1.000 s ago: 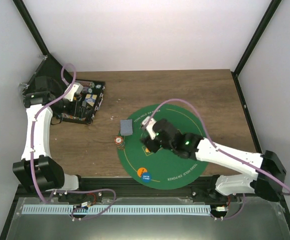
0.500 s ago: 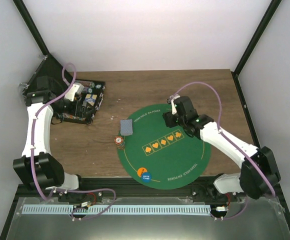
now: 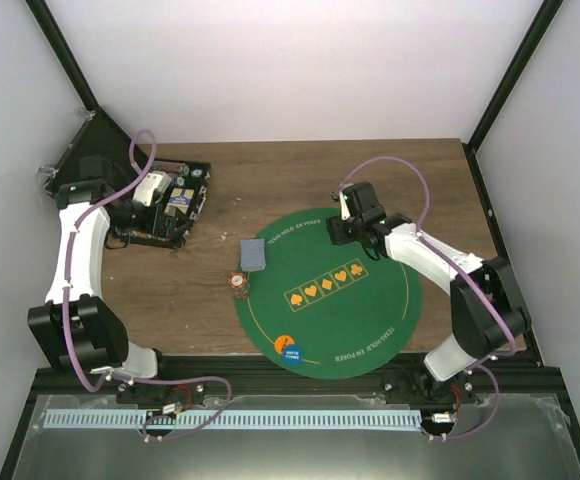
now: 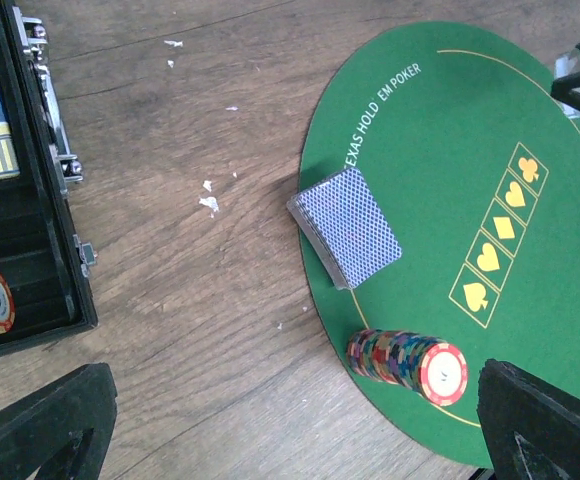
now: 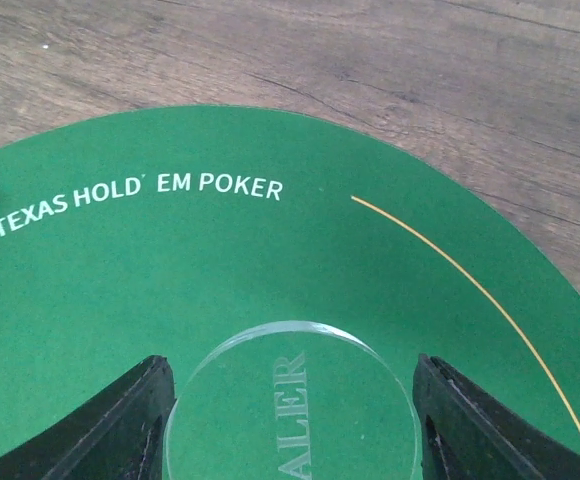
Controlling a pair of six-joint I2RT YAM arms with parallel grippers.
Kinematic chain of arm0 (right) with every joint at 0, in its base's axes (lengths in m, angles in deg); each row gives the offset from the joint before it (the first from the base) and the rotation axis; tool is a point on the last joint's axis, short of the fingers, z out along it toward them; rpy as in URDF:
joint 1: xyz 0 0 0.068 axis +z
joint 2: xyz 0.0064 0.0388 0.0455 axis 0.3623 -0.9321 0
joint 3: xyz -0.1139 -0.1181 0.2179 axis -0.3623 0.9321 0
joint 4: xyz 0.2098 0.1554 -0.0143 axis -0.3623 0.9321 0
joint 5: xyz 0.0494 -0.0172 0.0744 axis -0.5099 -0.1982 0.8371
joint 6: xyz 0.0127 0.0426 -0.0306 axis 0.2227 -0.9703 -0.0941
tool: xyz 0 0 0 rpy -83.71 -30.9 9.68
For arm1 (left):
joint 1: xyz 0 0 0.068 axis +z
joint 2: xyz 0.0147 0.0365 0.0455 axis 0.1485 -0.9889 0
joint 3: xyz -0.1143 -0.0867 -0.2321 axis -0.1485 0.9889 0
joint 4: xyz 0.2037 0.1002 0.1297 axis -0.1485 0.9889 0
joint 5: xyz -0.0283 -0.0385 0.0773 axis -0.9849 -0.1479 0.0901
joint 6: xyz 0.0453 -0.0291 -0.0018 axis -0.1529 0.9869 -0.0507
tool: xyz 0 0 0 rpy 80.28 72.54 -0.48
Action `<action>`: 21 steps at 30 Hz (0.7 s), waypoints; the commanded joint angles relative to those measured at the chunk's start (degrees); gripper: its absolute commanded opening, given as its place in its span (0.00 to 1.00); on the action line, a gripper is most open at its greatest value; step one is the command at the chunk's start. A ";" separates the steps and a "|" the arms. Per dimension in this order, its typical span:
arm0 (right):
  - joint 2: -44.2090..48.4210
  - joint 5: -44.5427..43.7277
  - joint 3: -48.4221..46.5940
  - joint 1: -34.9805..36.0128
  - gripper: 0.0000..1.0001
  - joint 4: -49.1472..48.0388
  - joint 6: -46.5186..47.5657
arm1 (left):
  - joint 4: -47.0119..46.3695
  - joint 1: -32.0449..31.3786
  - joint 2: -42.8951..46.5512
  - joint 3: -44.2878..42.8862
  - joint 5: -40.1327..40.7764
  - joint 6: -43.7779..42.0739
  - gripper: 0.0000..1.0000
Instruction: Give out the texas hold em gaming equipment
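Right wrist: right jaws clasp clear token [image 5: 290, 405] marked "ALER"; mat [image 5: 440, 330] reads "TEXAS HOLD' EM POKER" at ten o'clock; left jaws wide.

White arms [image 3: 75, 255], black joints [image 3: 75, 335], purple cables [image 3: 142, 134]

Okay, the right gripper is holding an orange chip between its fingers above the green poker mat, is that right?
Not quite. It is not an orange chip: the right gripper holds a clear round dealer button between its fingers above the green poker mat. The right wrist view shows it.
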 commanded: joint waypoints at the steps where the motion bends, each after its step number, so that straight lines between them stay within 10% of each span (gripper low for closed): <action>1: -4.21 1.59 -5.11 -1.86 0.35 -2.96 1.03 | 0.39 -0.38 -0.62 0.17 -0.51 -0.97 0.99; 21: -29.72 1.67 -21.67 6.75 0.33 2.69 4.21 | -0.20 -0.74 -1.40 1.57 0.23 -1.73 0.99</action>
